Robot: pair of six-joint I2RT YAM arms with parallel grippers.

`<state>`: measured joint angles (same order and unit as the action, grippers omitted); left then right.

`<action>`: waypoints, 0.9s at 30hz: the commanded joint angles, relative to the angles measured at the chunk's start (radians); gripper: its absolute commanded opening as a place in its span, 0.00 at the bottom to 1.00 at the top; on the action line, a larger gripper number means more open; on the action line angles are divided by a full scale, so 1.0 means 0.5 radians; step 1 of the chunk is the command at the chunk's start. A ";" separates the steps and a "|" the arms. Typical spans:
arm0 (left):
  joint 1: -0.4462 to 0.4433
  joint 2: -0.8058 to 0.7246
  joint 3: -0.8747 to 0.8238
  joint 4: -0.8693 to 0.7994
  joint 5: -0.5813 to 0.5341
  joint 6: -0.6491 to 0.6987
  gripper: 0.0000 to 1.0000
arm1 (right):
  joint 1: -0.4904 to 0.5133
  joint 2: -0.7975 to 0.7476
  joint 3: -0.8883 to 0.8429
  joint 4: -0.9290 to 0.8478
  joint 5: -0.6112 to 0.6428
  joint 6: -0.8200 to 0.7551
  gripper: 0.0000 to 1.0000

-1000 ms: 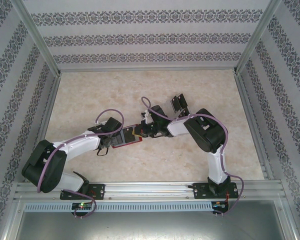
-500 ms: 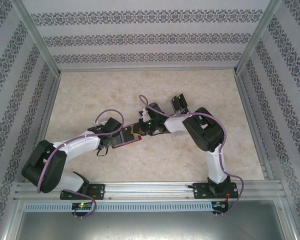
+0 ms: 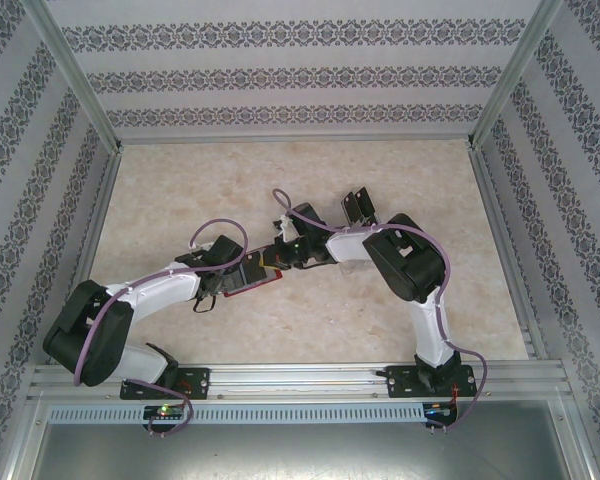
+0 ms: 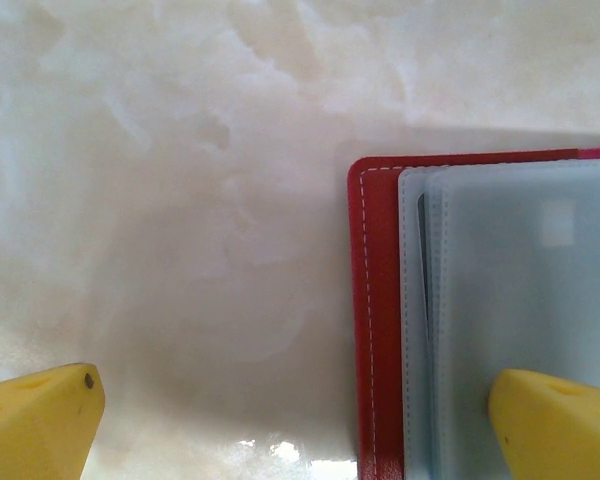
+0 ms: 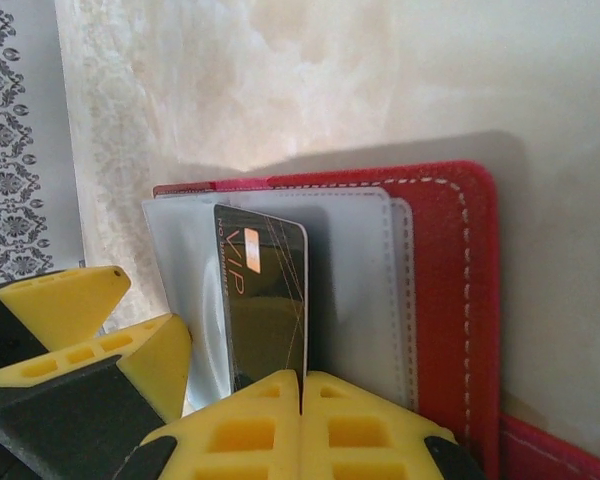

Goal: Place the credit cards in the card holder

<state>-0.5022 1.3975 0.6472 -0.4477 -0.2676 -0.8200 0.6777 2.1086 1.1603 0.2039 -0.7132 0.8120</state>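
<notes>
Right arm (image 3: pixel 345 247) elbow-bent, forearm reaching over the card holder (image 5: pixel 450 280), right jaws clamped on 1 credit card (image 5: pixel 265 300), maybe touching its sleeve. Left jaws wide apart astride the holder's edge.

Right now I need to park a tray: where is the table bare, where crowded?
Bare table: far strip by the back wall; near strip along the rail. Crowded: centre, left gripper, right gripper with credit card, card holder.
</notes>
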 commanded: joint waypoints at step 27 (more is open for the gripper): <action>0.017 0.181 0.167 -0.130 0.043 0.197 1.00 | -0.105 -0.318 -0.405 -0.033 0.148 0.040 0.00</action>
<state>-0.5022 1.4914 0.7425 -0.4484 -0.2523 -0.7372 0.6498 1.9831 0.9852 0.2169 -0.6827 0.8024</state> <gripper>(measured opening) 0.999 0.052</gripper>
